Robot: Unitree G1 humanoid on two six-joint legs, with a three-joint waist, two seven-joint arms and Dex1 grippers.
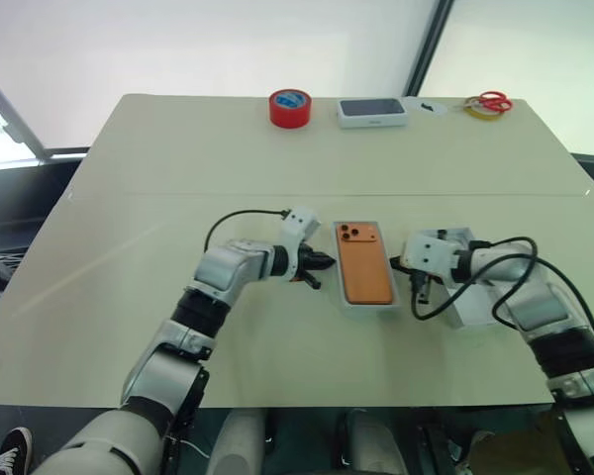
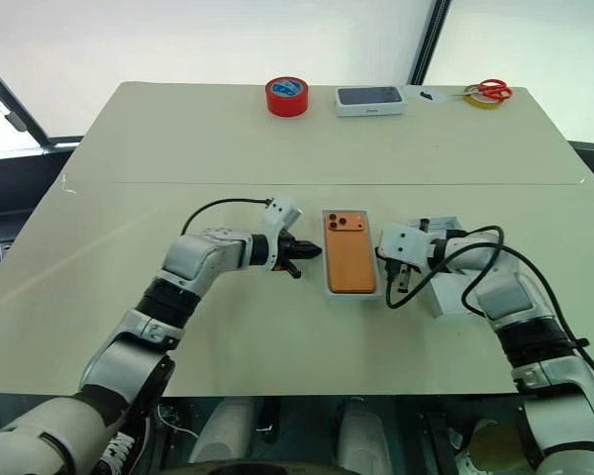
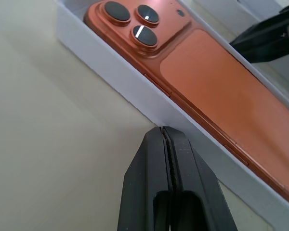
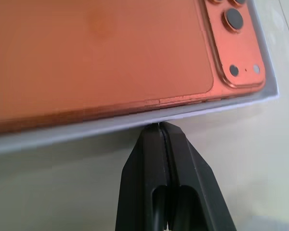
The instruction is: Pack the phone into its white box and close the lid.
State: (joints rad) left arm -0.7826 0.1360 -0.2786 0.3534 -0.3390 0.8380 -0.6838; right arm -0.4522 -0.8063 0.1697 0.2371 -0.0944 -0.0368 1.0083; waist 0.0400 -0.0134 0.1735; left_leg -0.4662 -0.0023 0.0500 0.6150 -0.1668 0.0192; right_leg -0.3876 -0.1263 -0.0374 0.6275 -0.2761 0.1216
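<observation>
Left gripper [image 1: 320, 265] pinched closed, empty, tips at left wall of shallow white cardboard box [image 1: 341, 267]. Orange smartphone [image 1: 363, 262] lies inside, mid-table toward near edge. Right gripper [image 4: 161, 127] closed, empty, against box's right wall. White cardboard lid [image 1: 470, 307] beside it, under right arm.

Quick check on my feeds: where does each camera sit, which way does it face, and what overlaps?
Head eyes: forward and down over the table; both arms show.
Left wrist: along the shut left gripper at the white box, beside the phone.
Right wrist: along the shut right gripper at the opposite wall.
Shared: phone in box.
</observation>
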